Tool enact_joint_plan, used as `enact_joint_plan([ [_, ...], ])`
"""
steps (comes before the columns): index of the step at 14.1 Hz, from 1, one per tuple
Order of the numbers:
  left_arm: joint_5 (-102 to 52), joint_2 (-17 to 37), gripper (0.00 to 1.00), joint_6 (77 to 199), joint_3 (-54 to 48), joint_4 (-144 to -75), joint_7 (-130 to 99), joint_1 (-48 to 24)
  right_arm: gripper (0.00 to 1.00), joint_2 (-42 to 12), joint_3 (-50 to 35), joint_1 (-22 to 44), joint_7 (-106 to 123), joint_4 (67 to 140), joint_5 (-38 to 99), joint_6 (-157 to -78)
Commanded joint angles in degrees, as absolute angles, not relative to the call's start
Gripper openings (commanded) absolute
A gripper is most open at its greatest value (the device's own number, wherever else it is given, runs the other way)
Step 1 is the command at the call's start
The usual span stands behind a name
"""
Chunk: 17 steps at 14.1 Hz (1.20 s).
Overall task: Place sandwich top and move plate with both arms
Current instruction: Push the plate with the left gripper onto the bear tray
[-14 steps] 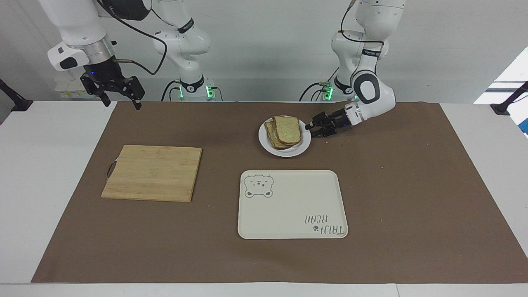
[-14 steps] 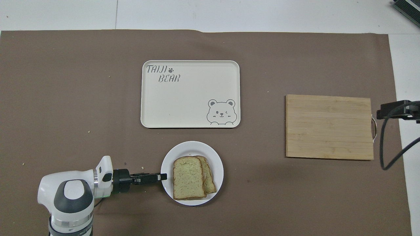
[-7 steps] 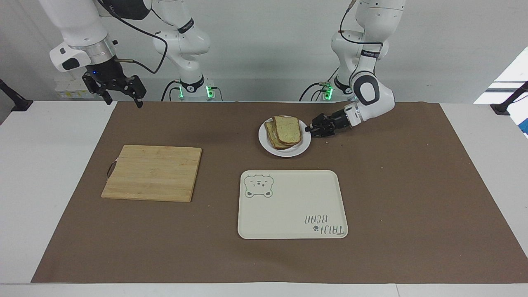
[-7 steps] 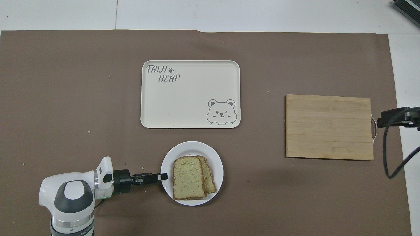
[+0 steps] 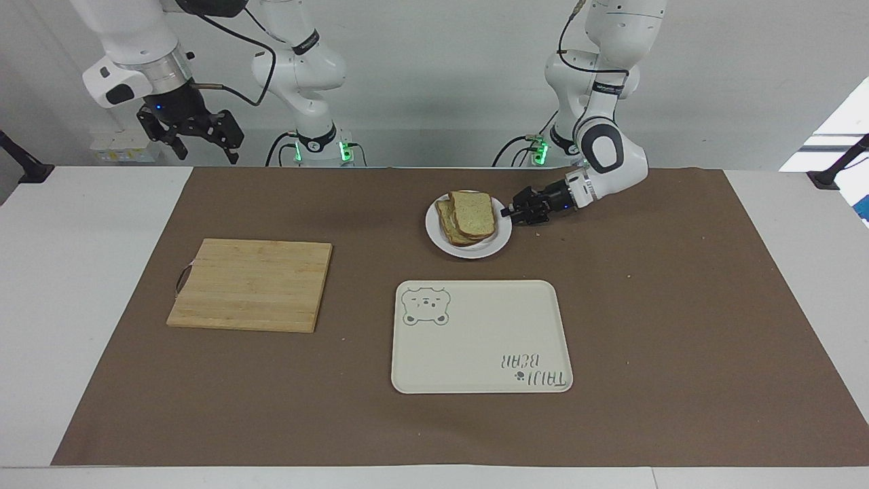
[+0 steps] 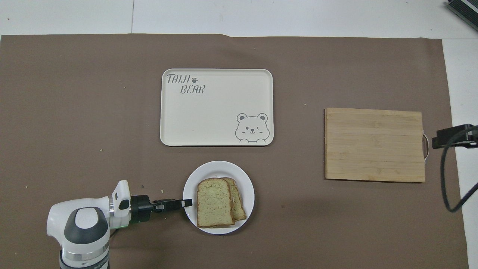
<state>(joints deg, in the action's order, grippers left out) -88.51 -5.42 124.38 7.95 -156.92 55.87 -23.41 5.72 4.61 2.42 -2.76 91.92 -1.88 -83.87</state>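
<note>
The sandwich top (image 5: 473,212) lies on a second bread slice on the small white plate (image 5: 468,252), slightly offset; it also shows in the overhead view (image 6: 213,201) on the plate (image 6: 220,169). My left gripper (image 5: 506,212) lies low and level at the plate's edge toward the left arm's end, with its fingers partly open and closing at the rim; its tip (image 6: 188,203) overlaps the rim in the overhead view. My right gripper (image 5: 202,144) hangs open and empty, high over the table's edge at the right arm's end; only part of it (image 6: 453,136) shows in the overhead view.
A cream tray with a bear drawing (image 5: 482,336) lies farther from the robots than the plate. A wooden cutting board (image 5: 251,284) lies toward the right arm's end. A brown mat (image 5: 679,305) covers the table, with a few crumbs near the left gripper.
My left gripper's fingers have partly closed at the plate's rim. My right gripper has risen and drawn back toward the robots. The plate and bread have not moved.
</note>
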Motion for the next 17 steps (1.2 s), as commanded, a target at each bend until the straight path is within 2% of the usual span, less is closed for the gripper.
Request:
enact_joint_plan([
  [1,-91.66,-5.45,0.38,126.03,8.35,-157.94,57.48,-26.36,1.00,5.36,4.48,2.02,-1.23,91.14,-2.02,-82.97],
  [3,-92.37,-4.92,0.37,126.21,8.35,-157.94,57.48,-26.81,1.00,5.36,4.48,2.11,-1.23,91.14,-2.02,-82.97],
  [4,-92.37,-4.92,0.33,126.30,8.35,-157.94,57.48,-26.81,1.00,5.36,4.48,2.11,-1.23,91.14,-2.02,-82.97],
  [5,-92.29,-5.01,0.20,126.30,8.35,-158.03,57.48,-26.81,1.00,5.36,4.48,2.11,-1.23,91.14,-2.02,-82.97],
  [8,-92.37,-5.01,0.00,126.12,8.44,-158.20,57.48,-26.81,1.00,5.36,4.48,2.11,-1.23,91.14,-2.02,-82.97],
  [17,-92.29,-4.93,0.00,121.74,8.61,-154.70,56.07,-21.54,1.00,5.36,4.48,2.11,-1.23,91.14,-2.02,-82.97],
])
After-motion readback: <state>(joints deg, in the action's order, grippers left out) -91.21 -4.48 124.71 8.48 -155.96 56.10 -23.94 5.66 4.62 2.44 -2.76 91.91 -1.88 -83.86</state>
